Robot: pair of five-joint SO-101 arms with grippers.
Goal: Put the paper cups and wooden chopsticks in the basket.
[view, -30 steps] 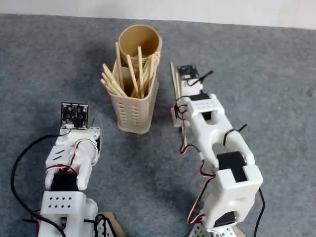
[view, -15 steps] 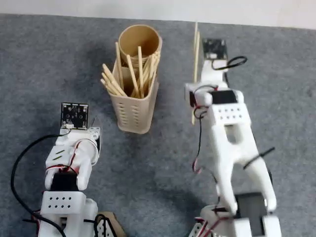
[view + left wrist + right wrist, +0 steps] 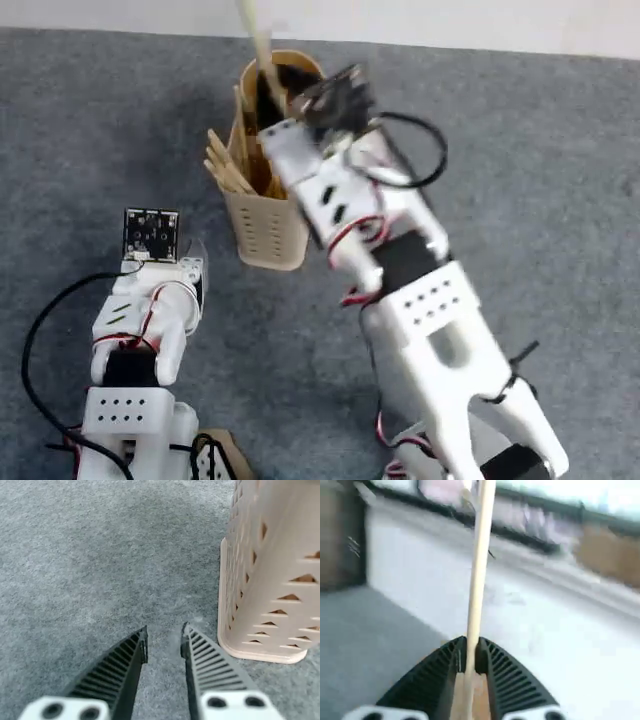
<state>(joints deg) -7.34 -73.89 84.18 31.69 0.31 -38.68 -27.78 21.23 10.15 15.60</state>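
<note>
- My right pincer (image 3: 470, 647) is closed on two wooden chopsticks (image 3: 480, 555), pinched together low on their shafts between the two black ribbed fingers.
- Those chopsticks stand nearly upright, and their free ends rise past the far edge of the grey mat (image 3: 520, 150) in the high view.
- My right arm (image 3: 400, 270) stretches from the near edge of the mat up over the basket (image 3: 265, 235), with its wrist above the basket's open top.
- The basket is beige with slotted walls. It stands upright toward the far edge of the mat, a little to the left of the middle.
- A paper cup (image 3: 296, 57) sits in the far end of the basket with its mouth up, partly covered by my right wrist.
- A bundle of wooden chopsticks (image 3: 225, 165) leans in the basket's near end, their tips fanning out over its left rim.
- My left pincer (image 3: 164, 632) holds nothing. Its fingers are a small gap apart, with bare mat showing between the tips.
- It hangs low over the mat just beside the basket (image 3: 270, 580), close to the base of the wall but not touching it.
- My left arm (image 3: 145, 320) is folded near the mat's near left corner.
</note>
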